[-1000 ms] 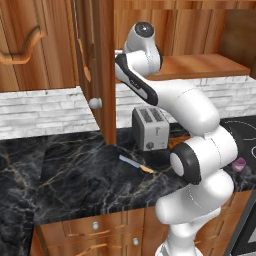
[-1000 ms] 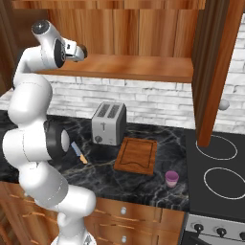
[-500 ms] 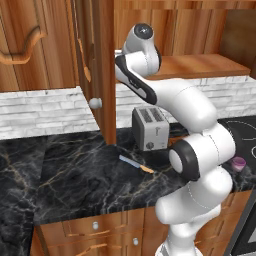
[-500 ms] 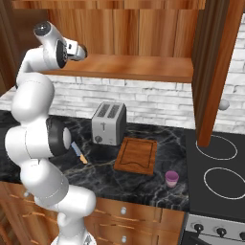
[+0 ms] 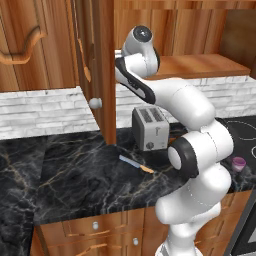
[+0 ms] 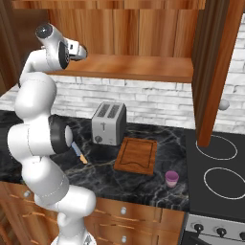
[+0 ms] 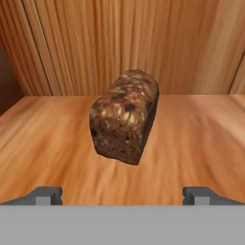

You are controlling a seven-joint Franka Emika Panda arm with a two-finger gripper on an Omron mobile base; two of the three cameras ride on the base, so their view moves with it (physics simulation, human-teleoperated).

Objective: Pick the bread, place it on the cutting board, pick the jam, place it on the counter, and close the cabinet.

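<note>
Bread, a small dark brown loaf chunk with a rounded top and pale flecks (image 7: 125,115), is sitting on the warm wooden shelf (image 7: 191,143) inside the tall brown wooden wall cabinet (image 6: 143,28), dead centre in the hand view and not touched by anything. The two-finger gripper (image 7: 122,195) points straight at it, jaws spread wide apart and holding nothing, one dark fingertip (image 7: 45,195) on each side at the bottom of that view, with the loaf sitting further in than the tips.

From the right base view the white arm reaches up so the hand sits at the front edge of that shelf, up on the left. Cabinet doors are hanging open on both sides, and one round silver knob (image 6: 224,105) shows on the right door.

Down on the black marble counter with pale veins (image 6: 143,184): a silver two-slot toaster (image 6: 109,123) at the back, a flat reddish-brown wooden cutting board with a darker groove (image 6: 137,155) just beside it on the right, bare on top. A small purple cup stands on the counter near the board's front right corner, not touching it. A knife with an orange handle (image 5: 136,164) lies in front of the toaster.
</note>
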